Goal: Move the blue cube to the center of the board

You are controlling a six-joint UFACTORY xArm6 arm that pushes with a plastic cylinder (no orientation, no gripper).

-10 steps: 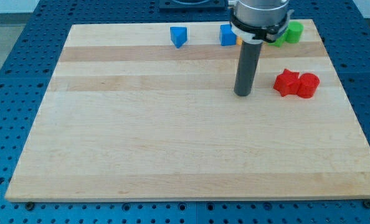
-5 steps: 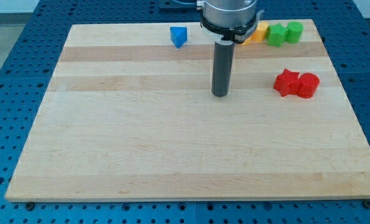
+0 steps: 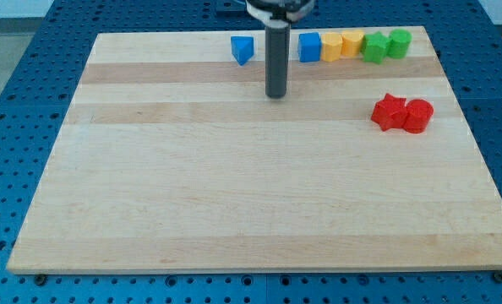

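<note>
Near the board's [image 3: 234, 211] top edge, my tip [image 3: 275, 95] touches nothing. It stands below and between the blue cube [image 3: 309, 46] and a blue wedge-like block [image 3: 242, 49].

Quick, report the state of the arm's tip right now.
No gripper, only a rod: my tip rests on the board, holding nothing, touching no block, below and between the blue cube and blue wedge-like block.

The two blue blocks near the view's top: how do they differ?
The blue cube shows square faces; the blue wedge-like block tapers to a point at its lower end. The blue cube touches the yellow block in a row; the wedge-like one stands alone. My tip sits below and between them, touching neither. Both share colour and similar size.
</note>
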